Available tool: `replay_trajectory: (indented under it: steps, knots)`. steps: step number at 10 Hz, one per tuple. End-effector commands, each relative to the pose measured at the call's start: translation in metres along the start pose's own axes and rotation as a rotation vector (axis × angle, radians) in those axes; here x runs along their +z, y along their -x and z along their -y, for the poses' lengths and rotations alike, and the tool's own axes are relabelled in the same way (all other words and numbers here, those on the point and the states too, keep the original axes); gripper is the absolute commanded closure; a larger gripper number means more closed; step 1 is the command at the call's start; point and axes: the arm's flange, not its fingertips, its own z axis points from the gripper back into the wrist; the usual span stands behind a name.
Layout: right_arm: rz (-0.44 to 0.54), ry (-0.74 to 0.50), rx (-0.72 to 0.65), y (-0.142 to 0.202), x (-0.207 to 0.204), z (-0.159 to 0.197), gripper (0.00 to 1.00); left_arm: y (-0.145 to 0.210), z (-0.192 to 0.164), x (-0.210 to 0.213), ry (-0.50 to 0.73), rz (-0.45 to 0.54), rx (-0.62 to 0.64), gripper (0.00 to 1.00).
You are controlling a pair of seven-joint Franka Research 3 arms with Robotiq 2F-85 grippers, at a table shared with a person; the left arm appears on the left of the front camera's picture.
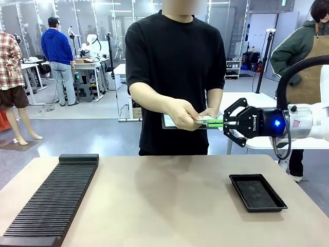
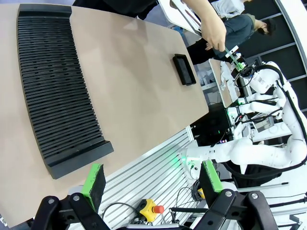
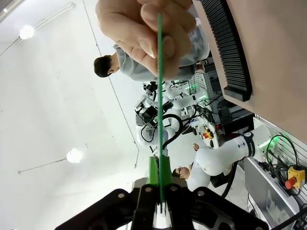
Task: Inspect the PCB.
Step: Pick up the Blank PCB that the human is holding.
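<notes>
The PCB (image 1: pixel 215 122) is a thin green board held level above the table's far edge. The person's hand (image 1: pixel 185 114) pinches its far end, and my right gripper (image 1: pixel 225 122) is shut on its near end. The right wrist view has the PCB (image 3: pixel 159 96) edge-on as a green line, running from my right gripper (image 3: pixel 159 184) up into the person's fingers (image 3: pixel 139 33). My left gripper (image 2: pixel 152 178) hangs open and holds nothing, off the table's near left corner. From there the PCB (image 2: pixel 230 53) shows small and far off.
A shallow black tray (image 1: pixel 257 193) lies on the right of the table (image 1: pixel 164 206). A long black slotted rack (image 1: pixel 51 200) runs along the left side. Under the person's hands sits a flat board with white paper (image 1: pixel 168 122). Other people stand farther back.
</notes>
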Motion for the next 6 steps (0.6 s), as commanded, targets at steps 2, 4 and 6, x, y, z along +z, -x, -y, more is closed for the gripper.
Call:
replay_trajectory:
  steps: [2,4,6]
  knots:
    - [0.025,0.01,0.002,-0.0097,0.0016,0.0035,1.0,0.0001,0.0019,-0.0009,-0.004,-0.005,-0.003,0.0]
    - [0.0,0.0,-0.003,-0.0009,0.0,0.0011,1.0,0.0001,0.0019,-0.0009,-0.004,-0.005,-0.003,0.0]
    - [0.0,0.0,-0.003,-0.0009,0.0,0.0011,1.0,0.0001,0.0019,-0.0009,-0.004,-0.005,-0.003,0.0]
